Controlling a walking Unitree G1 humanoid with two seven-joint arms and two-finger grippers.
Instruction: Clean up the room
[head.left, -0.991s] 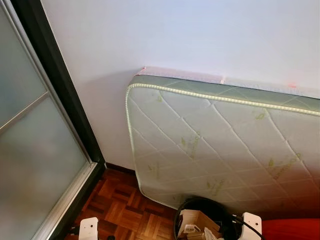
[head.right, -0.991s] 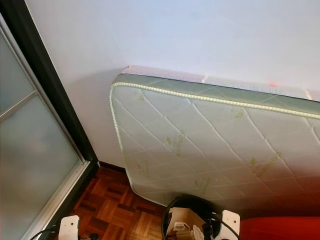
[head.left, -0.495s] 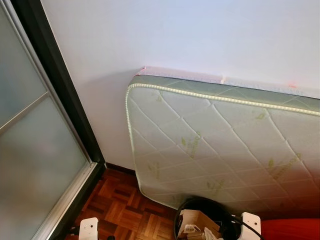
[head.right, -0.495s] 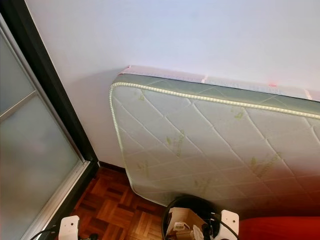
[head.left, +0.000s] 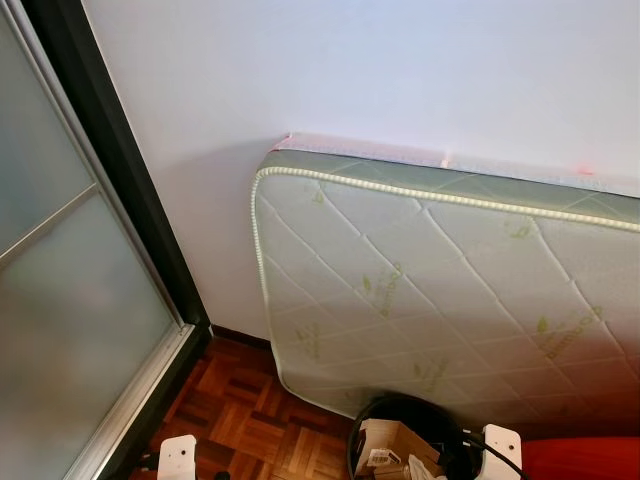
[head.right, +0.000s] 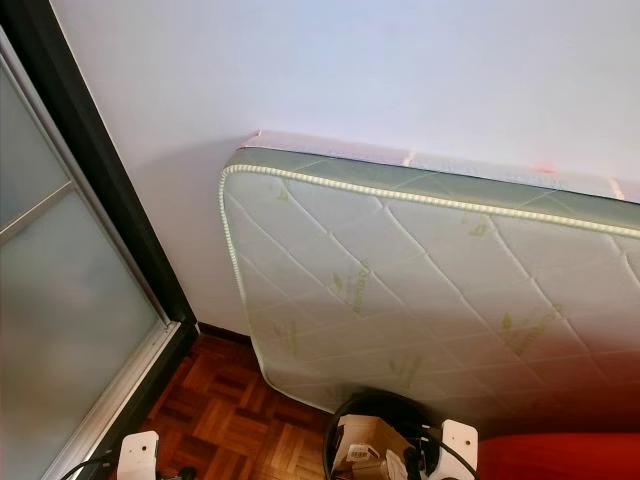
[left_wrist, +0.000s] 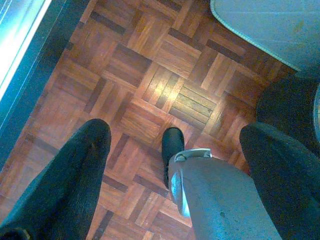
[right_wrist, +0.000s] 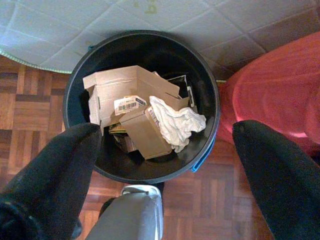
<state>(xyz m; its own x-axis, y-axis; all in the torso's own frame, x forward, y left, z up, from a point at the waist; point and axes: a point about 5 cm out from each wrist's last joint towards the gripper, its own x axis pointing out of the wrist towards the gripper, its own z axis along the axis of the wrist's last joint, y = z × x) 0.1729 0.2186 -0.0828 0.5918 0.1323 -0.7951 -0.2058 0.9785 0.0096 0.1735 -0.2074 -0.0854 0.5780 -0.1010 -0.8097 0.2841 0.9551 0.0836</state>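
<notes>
A black trash bin (right_wrist: 68, 105) stands on the parquet floor, holding cardboard boxes (right_wrist: 127, 92) and a crumpled white paper (right_wrist: 177, 122). My right gripper (right_wrist: 165, 131) hangs straight above the bin, open, with nothing between its fingers (right_wrist: 55, 180). The bin's rim (head.left: 400, 405) also shows at the bottom of the left eye view, against the mattress. My left gripper (left_wrist: 175, 130) is open and empty over bare parquet (left_wrist: 150, 85), to the bin's left. My own grey leg (left_wrist: 215, 200) and black foot (left_wrist: 172, 147) show below it.
A quilted green-and-white mattress (head.left: 430, 290) leans on its side against the white wall, right behind the bin. A red object (right_wrist: 280, 85) sits against the bin's right side. A dark-framed frosted glass sliding door (head.left: 70, 330) closes off the left.
</notes>
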